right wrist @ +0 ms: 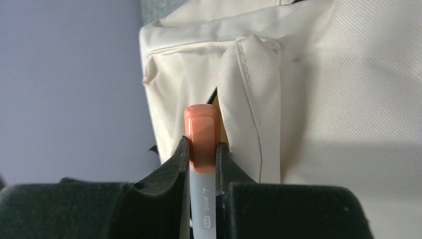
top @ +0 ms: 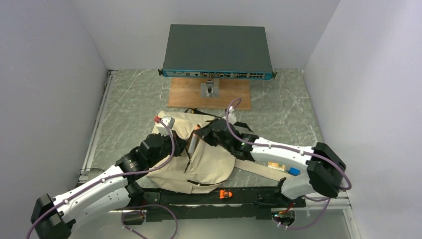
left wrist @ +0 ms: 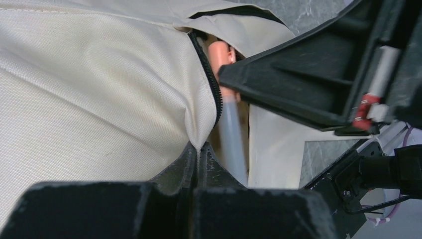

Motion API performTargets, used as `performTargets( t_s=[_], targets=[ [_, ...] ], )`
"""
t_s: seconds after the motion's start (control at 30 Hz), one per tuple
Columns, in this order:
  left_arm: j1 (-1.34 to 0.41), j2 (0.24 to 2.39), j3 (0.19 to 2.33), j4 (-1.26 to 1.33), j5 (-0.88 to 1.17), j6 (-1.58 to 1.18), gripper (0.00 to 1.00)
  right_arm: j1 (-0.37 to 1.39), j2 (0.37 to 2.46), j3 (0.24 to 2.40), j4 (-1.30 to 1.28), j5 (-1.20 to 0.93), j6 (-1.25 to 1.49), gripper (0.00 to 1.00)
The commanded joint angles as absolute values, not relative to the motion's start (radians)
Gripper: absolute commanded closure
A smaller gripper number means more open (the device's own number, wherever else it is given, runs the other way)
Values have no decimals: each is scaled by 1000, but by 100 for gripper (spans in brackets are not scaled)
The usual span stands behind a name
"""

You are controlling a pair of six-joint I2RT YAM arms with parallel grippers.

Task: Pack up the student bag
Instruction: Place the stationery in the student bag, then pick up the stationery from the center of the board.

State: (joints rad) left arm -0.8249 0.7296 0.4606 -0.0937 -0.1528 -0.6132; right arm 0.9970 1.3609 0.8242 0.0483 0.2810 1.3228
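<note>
The student bag [top: 211, 167], beige canvas with a black zipper [left wrist: 213, 92], lies flat in the middle of the table. My left gripper [left wrist: 200, 149] is shut on a fold of the bag's fabric right at the zipper edge, holding the opening apart. My right gripper [right wrist: 202, 144] is shut on a pen [right wrist: 201, 130] with an orange cap and a translucent grey barrel. The barrel end points at the bag [right wrist: 338, 99] and sits at the mouth of the opening. In the left wrist view the pen [left wrist: 233, 134] runs along the gap beside the zipper, with the right gripper's black fingers just above it.
A dark network switch [top: 217, 50] stands at the back on a wooden board [top: 186, 95]. A small orange item [top: 225, 194] lies at the near edge. A blue piece [top: 294, 171] and a tan piece [top: 275, 166] lie under the right arm. White walls close in both sides.
</note>
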Motion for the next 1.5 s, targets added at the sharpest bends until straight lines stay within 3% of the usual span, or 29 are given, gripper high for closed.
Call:
performTargets(
  t_s=[0.0, 0.03, 0.07, 0.17, 0.27, 0.47, 0.57, 0.73, 1.1, 1.23, 1.47],
  targets=[
    [-856, 688, 460, 96, -131, -606, 100, 1025, 1419, 911, -19, 385, 1366, 100],
    [-860, 686, 459, 94, -140, -605, 100, 1031, 1433, 927, -69, 384, 1353, 96],
    [-864, 683, 461, 87, -156, -602, 100, 1036, 1433, 937, -97, 373, 1322, 83],
    [-869, 669, 475, 53, -180, -588, 100, 1045, 1344, 910, -133, 275, 1105, 35],
    [-870, 661, 474, 30, -205, -586, 100, 1039, 1229, 886, -204, 110, 814, 16],
    [-875, 676, 506, -38, -197, -584, 100, 1118, 1030, 896, -628, -123, 462, 18],
    [-875, 670, 514, -58, -197, -572, 100, 1344, 1020, 843, -790, 36, 566, 18],
    [-875, 681, 521, -68, -190, -562, 100, 1580, 1076, 750, -717, 183, 672, 18],
    [-876, 670, 526, -95, -188, -565, 100, 1657, 1353, 787, -646, 375, 597, 19],
    [-876, 663, 531, -109, -190, -560, 100, 1657, 1378, 782, -633, 405, 605, 26],
    [-878, 655, 532, -119, -181, -564, 100, 1647, 1407, 776, -585, 363, 611, 54]
  ],
)
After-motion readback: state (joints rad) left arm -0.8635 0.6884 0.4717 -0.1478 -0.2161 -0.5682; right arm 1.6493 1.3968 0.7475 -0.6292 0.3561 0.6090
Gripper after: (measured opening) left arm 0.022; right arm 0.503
